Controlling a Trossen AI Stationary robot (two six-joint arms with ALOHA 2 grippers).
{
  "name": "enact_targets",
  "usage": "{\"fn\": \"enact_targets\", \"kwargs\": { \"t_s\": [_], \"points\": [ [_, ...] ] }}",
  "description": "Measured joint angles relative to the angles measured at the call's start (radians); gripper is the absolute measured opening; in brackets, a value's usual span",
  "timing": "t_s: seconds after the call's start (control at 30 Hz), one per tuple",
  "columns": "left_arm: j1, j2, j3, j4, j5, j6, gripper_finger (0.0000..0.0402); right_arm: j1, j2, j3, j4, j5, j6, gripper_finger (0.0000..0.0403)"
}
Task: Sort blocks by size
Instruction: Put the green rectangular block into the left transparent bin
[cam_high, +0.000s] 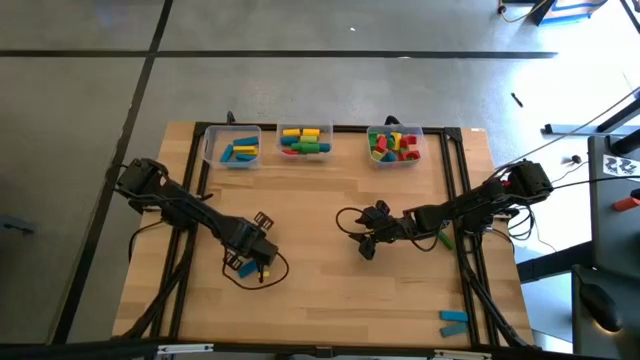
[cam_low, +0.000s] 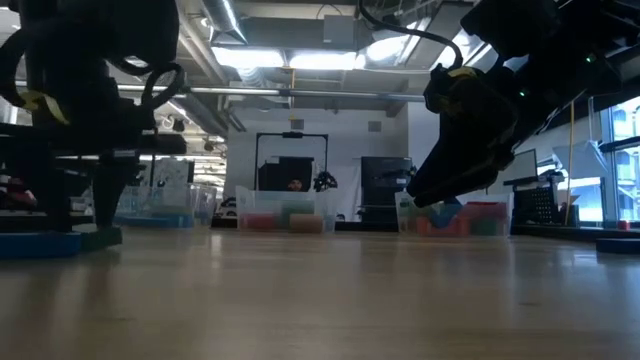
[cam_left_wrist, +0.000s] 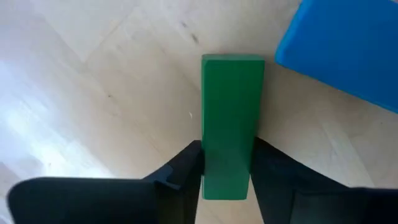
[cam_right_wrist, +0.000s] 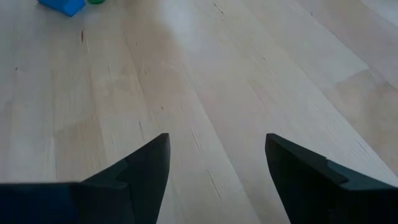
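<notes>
The wooden table (cam_high: 330, 300) fills the centre of the high view, with a dark frame around it. 2 dark arms lie on it, 1 from the left edge and 1 from the right edge.

3 clear bins stand in a row at the top of the table: left bin (cam_high: 233, 146), middle bin (cam_high: 305, 141), right bin (cam_high: 395, 145). All 3 hold blocks; the left bin has mostly blue ones w/ some yellow, the middle bin has yellow, green, red and blue, the right bin has red, green and yellow.

The left gripper (cam_high: 262, 268) is low at the lower left of centre in the high view. In the left wrist view its fingers (cam_left_wrist: 180, 180) are pressed on both sides of a green block (cam_left_wrist: 229, 127), a long bar lying on the wood. A blue block (cam_left_wrist: 342, 50) is just beside it, at the upper right of that frame.

The right gripper (cam_high: 364, 244) is near the centre of the high view, above the bare wood. In the right wrist view its fingers (cam_right_wrist: 146, 165) stand wide apart, w/ nothing between.

2 more blocks (cam_high: 453, 322), blue, lie at the lower right corner of the table, well apart from both grippers.
</notes>
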Motion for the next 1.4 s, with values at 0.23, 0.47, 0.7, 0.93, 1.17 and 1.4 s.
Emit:
{"fn": "enact_targets", "kwargs": {
  "t_s": [0.23, 0.47, 0.7, 0.93, 1.17, 1.4],
  "points": [
    [0.003, -0.068, 0.049, -0.070, -0.006, -0.123, 0.0112, 0.000, 0.000, 0.000, 0.000, 0.000, 0.000, 0.0257],
    [0.041, -0.249, 0.059, -0.101, -0.103, -0.209, 0.0112, 0.000, 0.000, 0.000, 0.000, -0.001, 0.000, 0.0257],
    [0.192, -0.435, 0.059, -0.101, -0.231, -0.255, 0.0116, 0.000, 0.000, 0.000, -0.001, -0.003, 0.000, 0.0257],
    [0.449, -0.517, 0.059, -0.099, -0.280, -0.294, 0.0109, 0.000, 0.000, 0.000, -0.001, -0.003, 0.000, 0.0257],
    [0.720, -0.519, 0.038, -0.060, -0.279, -0.295, 0.0117, 0.000, 0.000, 0.000, -0.003, -0.003, 0.000, 0.0257],
    [0.932, -0.518, -0.026, 0.069, -0.240, -0.336, 0.0119, 0.000, 0.000, 0.000, -0.007, -0.003, 0.000, 0.0257]
  ]
}}
